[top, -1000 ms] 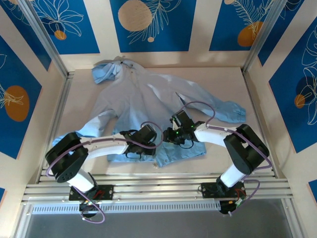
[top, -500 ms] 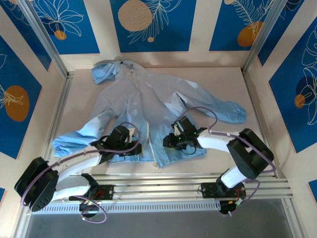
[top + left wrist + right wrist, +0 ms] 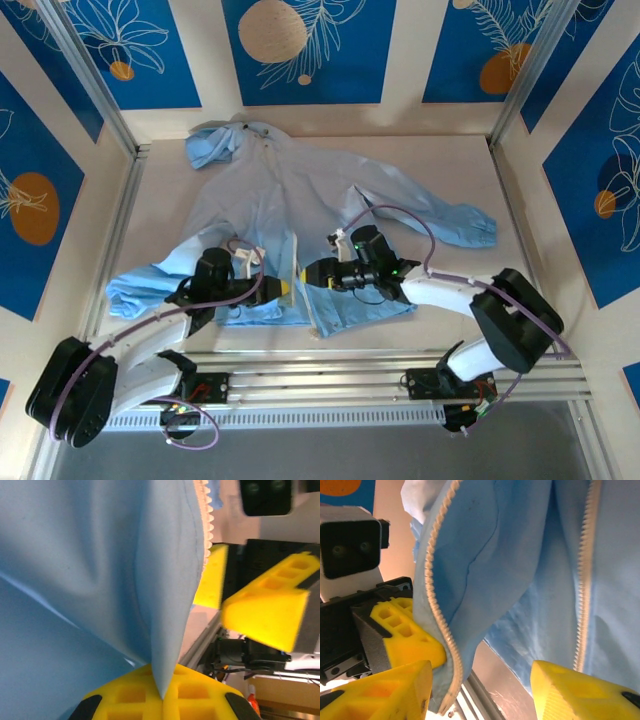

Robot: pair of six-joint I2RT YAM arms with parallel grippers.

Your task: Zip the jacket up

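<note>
Here, at the near hem, the left gripper [image 3: 162, 698] has its jaws closed on a fold of the jacket [image 3: 290, 200], pinching the light-blue cloth just beside the pale zipper strip [image 3: 441, 625]. Facing it, the right gripper [image 3: 480, 682] holds its jaws wide apart, with that toothed edge hanging between them. Beyond, the jacket lies spread on the worktop [image 3: 440, 165], its two zipper rows apart, sleeves out to either side, its hood [image 3: 215, 145] at the far left.
</note>
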